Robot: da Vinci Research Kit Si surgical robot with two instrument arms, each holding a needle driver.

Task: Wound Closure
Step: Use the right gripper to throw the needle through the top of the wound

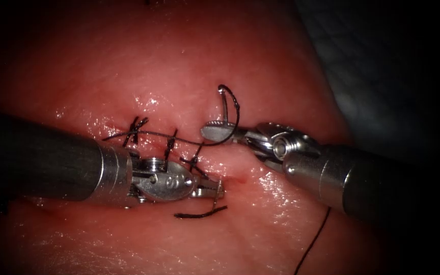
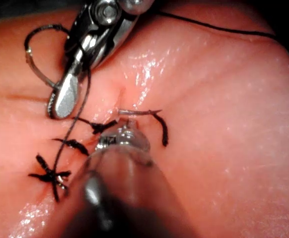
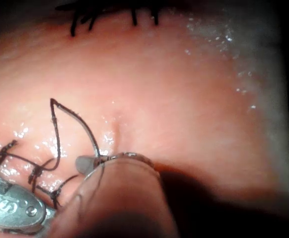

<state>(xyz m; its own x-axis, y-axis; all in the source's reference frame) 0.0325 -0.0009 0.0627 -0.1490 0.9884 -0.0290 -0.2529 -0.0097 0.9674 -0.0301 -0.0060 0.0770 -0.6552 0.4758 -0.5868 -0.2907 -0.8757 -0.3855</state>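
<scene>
The right tool (image 1: 220,133) comes in from the right of the cut with its jaws closed on the needle (image 1: 226,109), gripping it near one end of its curve, so the thin steel arc rises free above the tissue (image 1: 179,61) and ends where the thread (image 1: 238,109) joins it; none of the curve sits in the flesh. From that join the dark thread swings down past the jaws and runs leftward across the stitches (image 1: 170,145), three short black knotted crossings that lie along the closed stretch of the cut (image 1: 240,179). The left tool (image 1: 215,191), a bright polished wrist on a dark matte shaft, lies low over the cut with its tip at the wound's open right end; its jaws seem to be pinched on a short steel-coloured piece of needle there, though the view is too tight to be certain. Just below that tip lies a cut end of thread (image 1: 199,214), frayed, dark and slightly bowed, resting on the tissue. The tissue itself is wet, glossy and pink, with small glints around the stitch line. A further length of thread trails off beneath the right tool's shaft.
</scene>
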